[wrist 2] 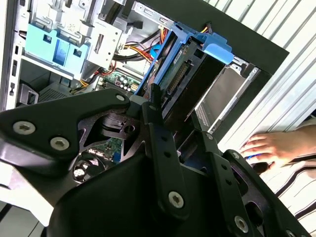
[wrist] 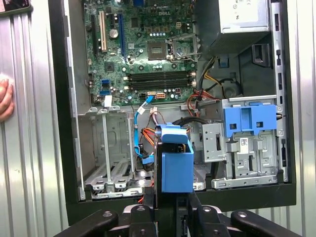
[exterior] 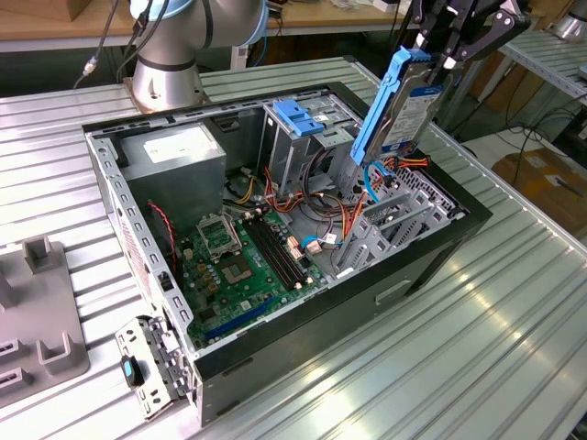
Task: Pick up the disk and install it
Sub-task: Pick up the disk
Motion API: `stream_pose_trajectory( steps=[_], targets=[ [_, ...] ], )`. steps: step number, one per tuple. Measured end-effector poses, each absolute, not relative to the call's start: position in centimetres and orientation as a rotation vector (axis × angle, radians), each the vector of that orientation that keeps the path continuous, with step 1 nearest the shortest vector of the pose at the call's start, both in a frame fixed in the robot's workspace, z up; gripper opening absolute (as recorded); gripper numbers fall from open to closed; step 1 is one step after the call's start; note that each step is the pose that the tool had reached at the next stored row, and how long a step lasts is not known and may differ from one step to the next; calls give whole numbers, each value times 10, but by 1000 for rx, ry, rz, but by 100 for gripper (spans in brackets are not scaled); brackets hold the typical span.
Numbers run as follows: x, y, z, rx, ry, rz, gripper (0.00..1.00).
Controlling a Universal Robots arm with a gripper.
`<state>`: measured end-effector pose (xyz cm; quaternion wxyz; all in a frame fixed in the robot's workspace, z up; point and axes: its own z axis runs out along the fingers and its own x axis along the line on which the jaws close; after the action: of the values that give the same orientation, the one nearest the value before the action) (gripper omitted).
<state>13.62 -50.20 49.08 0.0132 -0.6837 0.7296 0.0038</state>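
Black gripper point(exterior: 433, 57) closed on the upper end of the disk point(exterior: 404, 110), a flat silver hard drive clipped in a bright blue plastic carrier. Held tilted above the open black computer case point(exterior: 431, 266), over the grey metal drive bay point(exterior: 394, 220) at the exterior view's right end. In the exterior view, broad face with its white-and-blue label turned to the camera. In the first wrist view, edge-on instead: blue carrier end point(wrist: 175, 163) hanging before the bay's empty slots point(wrist: 106, 148), green motherboard point(wrist: 148, 44) beyond. In the second wrist view, dark fingers point(wrist 2: 158, 128) pressed against the carrier, and a person's hand point(wrist 2: 274, 148) resting on the ribbed metal table point(wrist 2: 291, 64) beside the case.
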Motion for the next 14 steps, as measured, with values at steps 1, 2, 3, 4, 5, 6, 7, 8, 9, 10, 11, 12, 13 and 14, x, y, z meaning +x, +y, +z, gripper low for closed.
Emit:
stream_pose_trajectory(
  steps=[1, 2, 3, 4, 5, 6, 7, 8, 9, 10, 11, 12, 13, 14],
  targets=[
    [136, -502, 491, -2130, 2273, 12, 35],
    [136, -502, 491, -2130, 2273, 12, 35],
    [136, -502, 491, -2130, 2273, 12, 35],
    [136, -502, 491, -2130, 2273, 12, 35],
    [136, -502, 491, -2130, 2273, 12, 35],
    [136, -502, 491, -2130, 2273, 12, 35],
    [136, -502, 491, -2130, 2273, 12, 35],
    [136, -502, 491, -2130, 2273, 12, 35],
    [136, -502, 491, -2130, 2273, 12, 35],
    [136, -502, 491, -2130, 2273, 12, 35],
    [136, -503, 491, -2130, 2273, 12, 35],
    [136, -504, 491, -2130, 2273, 12, 35],
    [136, -505, 491, -2130, 2273, 12, 35],
    [136, -506, 491, -2130, 2273, 12, 35]
  ],
)
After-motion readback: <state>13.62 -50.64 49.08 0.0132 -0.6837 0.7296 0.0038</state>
